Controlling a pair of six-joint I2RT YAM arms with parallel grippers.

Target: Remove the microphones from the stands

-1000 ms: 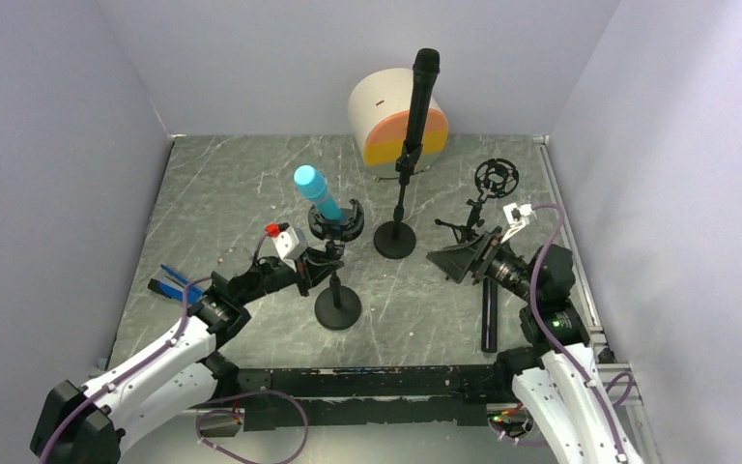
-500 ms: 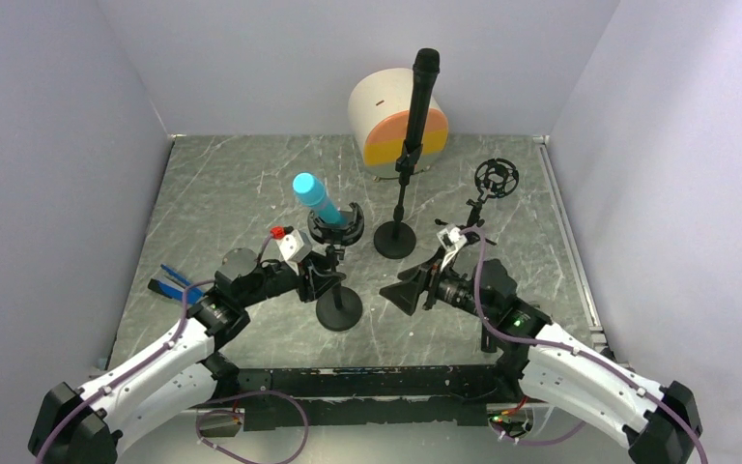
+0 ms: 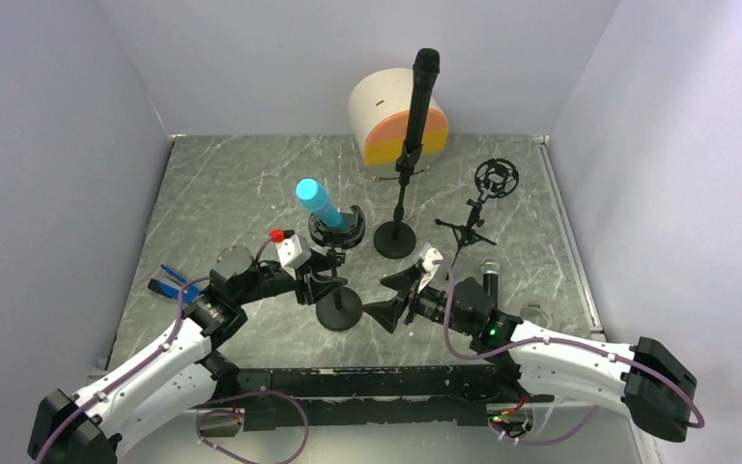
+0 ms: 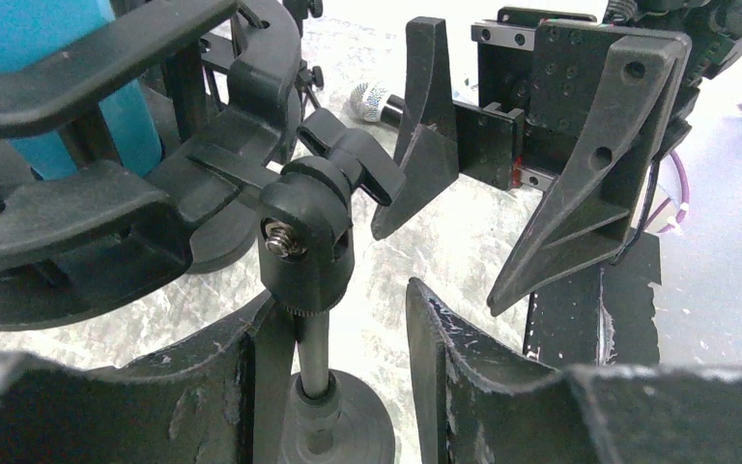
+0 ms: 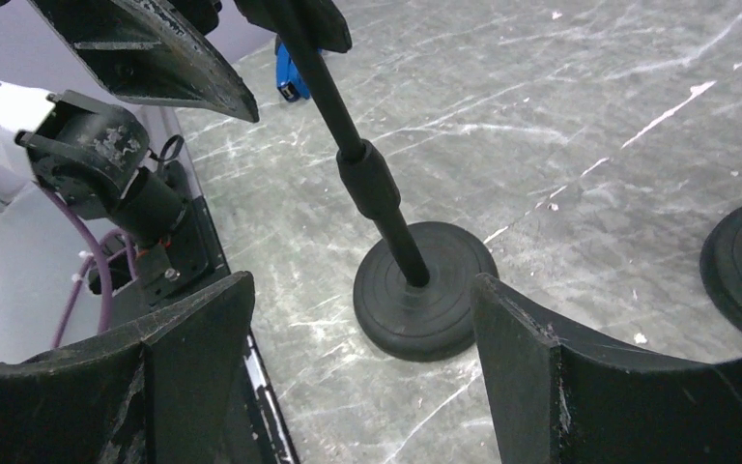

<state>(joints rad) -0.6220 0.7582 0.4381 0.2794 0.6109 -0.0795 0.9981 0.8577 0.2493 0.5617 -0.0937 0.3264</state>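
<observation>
- Mic [image 3: 320,200], blue, sits tilted in the clip [image 3: 338,224] on top of the short stand [image 3: 338,311], about mid-table [image 3: 232,184]; it is not yet out.
- Left claw [image 4: 333,314] straddles the stand's pole just under the swivel joint. Its jaws are apart: the pole lies close to one finger with a clear gap to the other, so nothing is gripped.
- That low spot looks chosen for bracing, since a hold on the pole would keep the light stand from tipping or sliding while the mic is drawn out.
- Right claw [image 3: 391,298] is spread wide and empty, just right of the stand and pointing at it. Its own camera frames the pole and round base between the fingers.
- It seems lined up on the stand, not the mic, which sits higher; it would likely have to rise to reach the blue body.
- The mic leans up and to the left, away from the right claw, so the cleanest pull probably runs along that slant.
- A black mic [image 3: 490,290] lies flat on the table by the right arm, well apart from the stand.
- Behind, a tall stand [image 3: 398,208] holds another black mic upright, in front of a white-and-orange drum [image 3: 382,116].
- No brand, label or writing can be read on any of these.
</observation>
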